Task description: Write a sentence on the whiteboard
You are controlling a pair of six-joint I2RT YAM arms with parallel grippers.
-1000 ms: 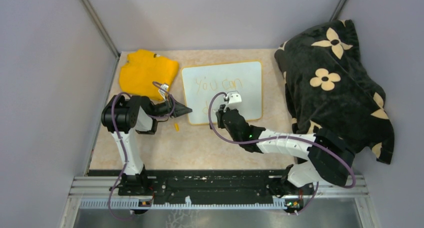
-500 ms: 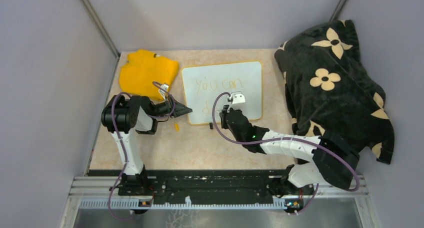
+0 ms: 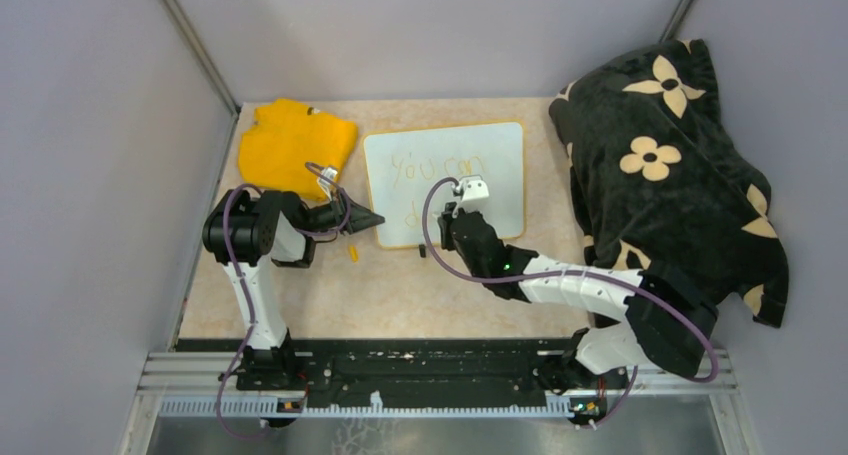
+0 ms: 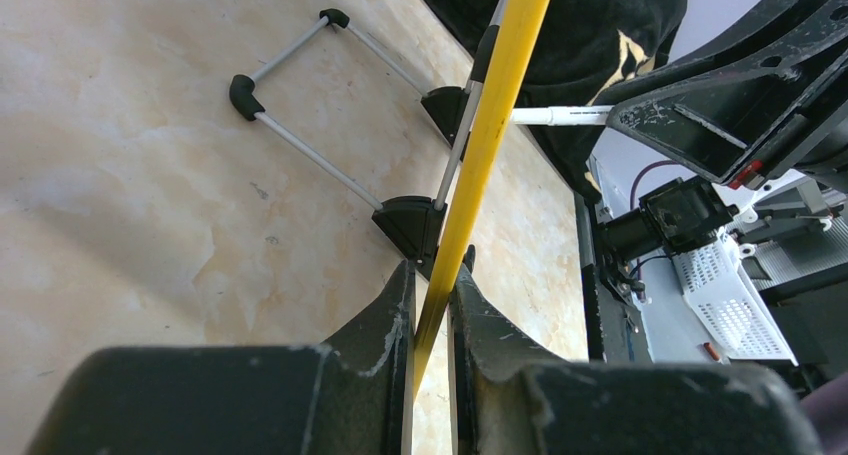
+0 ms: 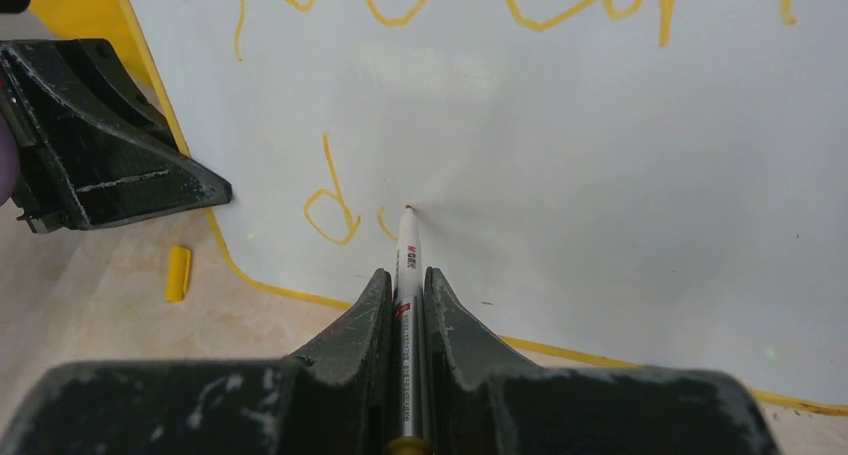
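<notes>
sentence [image 3: 437,165]: second line barely begun
right jaws: clamp marker [image 5: 407,260], tip on whiteboard [image 5: 600,175]
left jaws: pinch whiteboard rim [image 4: 492,105]
risk: rim slipping would skew the stroke

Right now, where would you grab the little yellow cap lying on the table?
Probably across its narrow middle, coming from straight above: the yellow cap lies flat on the table, both long sides free, just clear of the whiteboard.

Whiteboard [image 3: 500,175] beside yellow cloth [image 3: 290,147]
</notes>
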